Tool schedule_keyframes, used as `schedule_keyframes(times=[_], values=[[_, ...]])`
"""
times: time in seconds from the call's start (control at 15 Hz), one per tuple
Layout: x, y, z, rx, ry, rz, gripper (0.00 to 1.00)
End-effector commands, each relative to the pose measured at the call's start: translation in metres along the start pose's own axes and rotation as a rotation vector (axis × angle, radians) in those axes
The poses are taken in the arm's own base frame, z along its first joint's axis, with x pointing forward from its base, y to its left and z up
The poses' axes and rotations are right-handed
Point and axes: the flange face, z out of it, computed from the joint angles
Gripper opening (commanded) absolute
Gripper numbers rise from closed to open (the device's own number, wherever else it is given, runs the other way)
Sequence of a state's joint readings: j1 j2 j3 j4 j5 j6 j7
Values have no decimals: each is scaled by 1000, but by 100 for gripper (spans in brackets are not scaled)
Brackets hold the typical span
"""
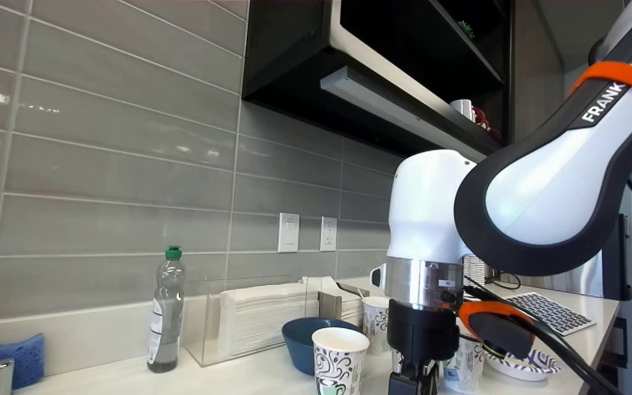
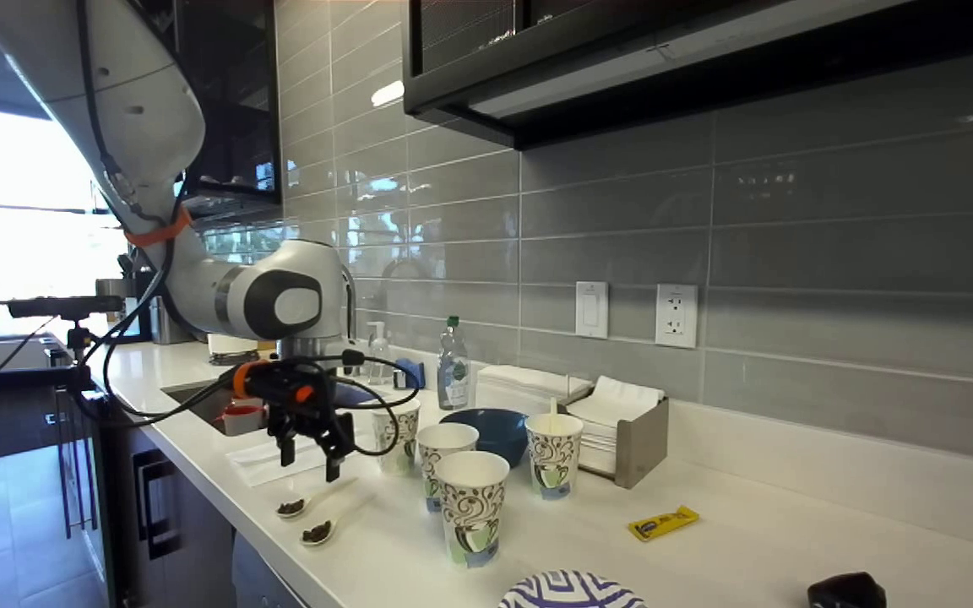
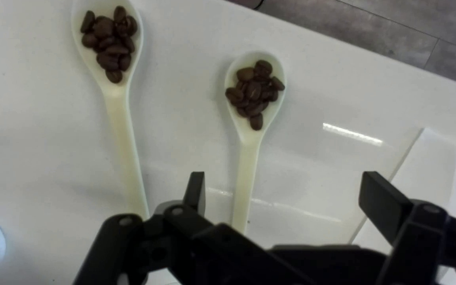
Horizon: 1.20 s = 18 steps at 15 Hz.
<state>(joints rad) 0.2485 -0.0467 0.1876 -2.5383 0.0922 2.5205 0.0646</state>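
We see a white arm (image 1: 546, 186) edged by a broad black band (image 1: 535, 260) whose white capitals, FRANK and EMIKA, are parted by an orange strap (image 1: 623, 74). Further along, we notice a silvery metal collar (image 1: 417, 282) and loose black cables (image 1: 560, 346). We find the end effector (image 3: 285, 194) matte black, with blocky fingers (image 3: 384, 206) and small round grey pin heads (image 3: 126, 221).

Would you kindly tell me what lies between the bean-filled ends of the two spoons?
Only bare white counter lies there, between the bean-filled end of one spoon and that of the other spoon; this shows in the wrist view.
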Motion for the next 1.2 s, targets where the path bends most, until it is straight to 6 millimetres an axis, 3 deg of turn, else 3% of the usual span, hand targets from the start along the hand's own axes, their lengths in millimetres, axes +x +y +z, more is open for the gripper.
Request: schedule_keyframes(times=[0.0, 0.4, 0.67, 1.13], values=[[14, 4, 9, -30, 13, -5, 100], [26, 12, 19, -46, 4, -11, 99], [31, 12, 21, -50, 0, -7, 60], [34, 11, 19, -62, 2, 6, 10]])
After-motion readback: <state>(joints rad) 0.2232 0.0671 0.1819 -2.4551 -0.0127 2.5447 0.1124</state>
